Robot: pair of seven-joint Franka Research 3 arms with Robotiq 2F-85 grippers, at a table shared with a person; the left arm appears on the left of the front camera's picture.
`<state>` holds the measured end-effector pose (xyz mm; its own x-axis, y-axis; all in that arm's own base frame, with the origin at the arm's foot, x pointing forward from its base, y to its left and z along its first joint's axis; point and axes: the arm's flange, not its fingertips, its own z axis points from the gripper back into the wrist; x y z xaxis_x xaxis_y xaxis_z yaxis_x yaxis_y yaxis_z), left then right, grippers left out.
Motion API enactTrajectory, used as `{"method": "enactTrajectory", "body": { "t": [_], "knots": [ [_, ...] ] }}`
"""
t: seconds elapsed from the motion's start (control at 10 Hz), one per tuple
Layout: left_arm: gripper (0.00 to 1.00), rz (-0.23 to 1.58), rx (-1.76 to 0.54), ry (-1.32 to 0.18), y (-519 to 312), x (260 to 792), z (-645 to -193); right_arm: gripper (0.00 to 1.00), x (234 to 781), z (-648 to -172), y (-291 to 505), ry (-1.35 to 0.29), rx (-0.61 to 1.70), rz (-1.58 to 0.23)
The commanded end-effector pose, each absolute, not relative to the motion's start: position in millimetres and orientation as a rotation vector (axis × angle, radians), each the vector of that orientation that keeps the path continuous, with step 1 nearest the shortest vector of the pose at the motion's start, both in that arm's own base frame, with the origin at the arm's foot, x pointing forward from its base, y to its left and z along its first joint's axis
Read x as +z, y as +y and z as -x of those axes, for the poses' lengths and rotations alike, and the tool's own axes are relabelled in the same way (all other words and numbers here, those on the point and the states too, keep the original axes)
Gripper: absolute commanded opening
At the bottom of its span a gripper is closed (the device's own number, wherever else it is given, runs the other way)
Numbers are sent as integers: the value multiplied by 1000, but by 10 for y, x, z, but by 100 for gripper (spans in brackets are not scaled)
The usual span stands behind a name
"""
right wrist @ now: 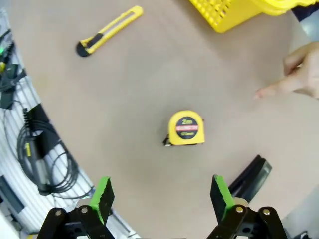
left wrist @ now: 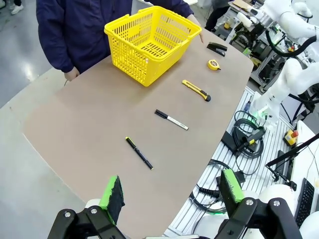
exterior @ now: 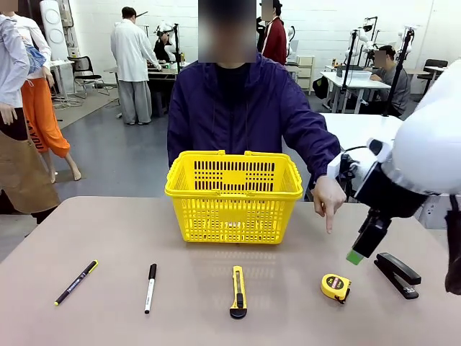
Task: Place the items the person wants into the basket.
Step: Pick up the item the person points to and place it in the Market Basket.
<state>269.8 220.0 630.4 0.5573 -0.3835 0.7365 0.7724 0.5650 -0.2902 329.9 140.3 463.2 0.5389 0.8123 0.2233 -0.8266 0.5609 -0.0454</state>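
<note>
The yellow basket (exterior: 234, 194) stands at the table's far middle, in front of the person (exterior: 238, 108). The person's hand (exterior: 328, 202) points a finger down toward the round yellow-black tape measure (exterior: 336, 287). My right gripper (right wrist: 160, 191) hovers open above the tape measure (right wrist: 186, 128), which lies just beyond its fingertips. In the front view this gripper (exterior: 358, 252) hangs up and right of the tape. The utility knife (exterior: 238, 291) and the white marker (exterior: 150, 287) lie in the near row. My left gripper (left wrist: 172, 188) is open and empty, high off the table's left end.
A black pen (exterior: 76, 282) lies at the near left. A black stapler (exterior: 398, 274) sits right of the tape measure, close to my right gripper. Cables (right wrist: 42, 149) hang past the table's near edge. Bare tabletop (exterior: 130, 231) lies between basket and row.
</note>
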Motion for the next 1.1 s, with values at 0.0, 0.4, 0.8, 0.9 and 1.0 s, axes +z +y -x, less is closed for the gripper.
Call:
{"method": "enactTrajectory", "body": {
  "t": [0.0,0.4,0.8,0.9,1.0],
  "knots": [
    [100,661,-762,-685,2214,6320,-2696,100,4261,-3405,1363,-185,925,-54],
    [100,661,-762,-685,2214,6320,-2696,100,4334,-3488,1378,-181,947,-55],
    [100,661,-762,-685,2214,6320,-2696,100,4334,-3488,1378,-181,947,-55],
    [100,661,-762,-685,2214,6320,-2696,100,4334,-3488,1378,-181,947,-55],
    [100,661,-762,-685,2214,6320,-2696,100,4334,-3488,1378,-181,947,-55]
  ]
}}
